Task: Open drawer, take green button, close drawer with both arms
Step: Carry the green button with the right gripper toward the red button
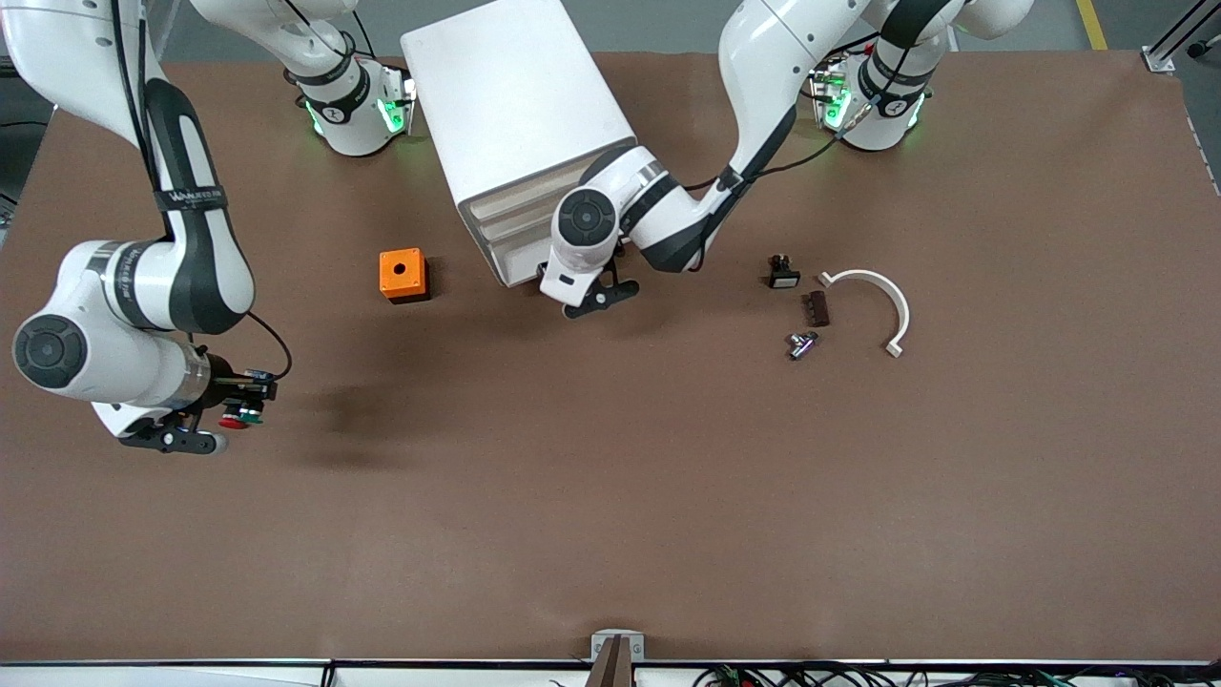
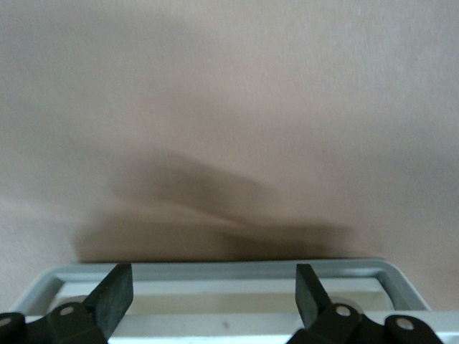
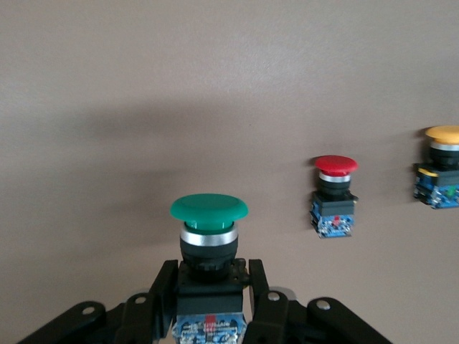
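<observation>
My right gripper (image 3: 214, 278) is shut on the dark body of the green-capped button (image 3: 209, 211). In the front view this gripper (image 1: 237, 410) holds the button (image 1: 252, 414) well above the table at the right arm's end. My left gripper (image 1: 598, 294) is at the foot of the white cabinet (image 1: 515, 105), in front of its lower drawers (image 1: 515, 250). All the drawers look flush there. In the left wrist view the fingers (image 2: 115, 294) are open, one on each side of a pale-rimmed cream drawer edge (image 2: 215, 272).
A red-capped button (image 3: 335, 197) and an orange-capped button (image 3: 441, 168) are on the table near the right gripper. An orange box with a hole (image 1: 403, 275) stands beside the cabinet. A black part (image 1: 783, 274), brown block (image 1: 816, 308), metal piece (image 1: 801, 344) and white curved piece (image 1: 882, 296) lie toward the left arm's end.
</observation>
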Robot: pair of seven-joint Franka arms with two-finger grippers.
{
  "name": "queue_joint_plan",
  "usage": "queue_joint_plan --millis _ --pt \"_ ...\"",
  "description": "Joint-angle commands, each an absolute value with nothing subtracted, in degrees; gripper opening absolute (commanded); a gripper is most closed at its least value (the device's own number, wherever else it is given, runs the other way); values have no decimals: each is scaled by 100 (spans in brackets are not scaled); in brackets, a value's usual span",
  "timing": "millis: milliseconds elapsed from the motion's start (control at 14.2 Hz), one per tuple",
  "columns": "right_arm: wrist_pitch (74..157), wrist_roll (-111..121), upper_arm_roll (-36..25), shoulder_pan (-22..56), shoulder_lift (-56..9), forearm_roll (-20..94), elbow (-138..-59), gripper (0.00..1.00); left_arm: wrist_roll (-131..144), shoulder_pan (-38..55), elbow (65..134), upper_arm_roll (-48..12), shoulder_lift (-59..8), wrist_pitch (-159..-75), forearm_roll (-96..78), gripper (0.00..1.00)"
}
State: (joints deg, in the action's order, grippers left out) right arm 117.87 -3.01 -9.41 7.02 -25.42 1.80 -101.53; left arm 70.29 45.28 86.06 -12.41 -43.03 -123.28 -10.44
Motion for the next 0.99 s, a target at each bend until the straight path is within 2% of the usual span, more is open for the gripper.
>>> queue_joint_plan --millis 0,423,635,917 --pt "12075 -211 -826 606 -2698 88 -10265 10 7285 4719 8719 -1222 -4192 -12436 -1134 100" --pt "12769 35 -817 589 -3137 88 -10511 12 7620 5010 8929 -1230 -4192 -12937 -1134 100" --pt "12805 35 -817 554 -3278 97 -10521 12 7673 5045 8956 -1230 -4184 -13043 -1134 100" --pt "13015 44 -817 554 -3471 97 -10512 12 7366 4642 8912 -1204 -4079 -12999 -1073 100"
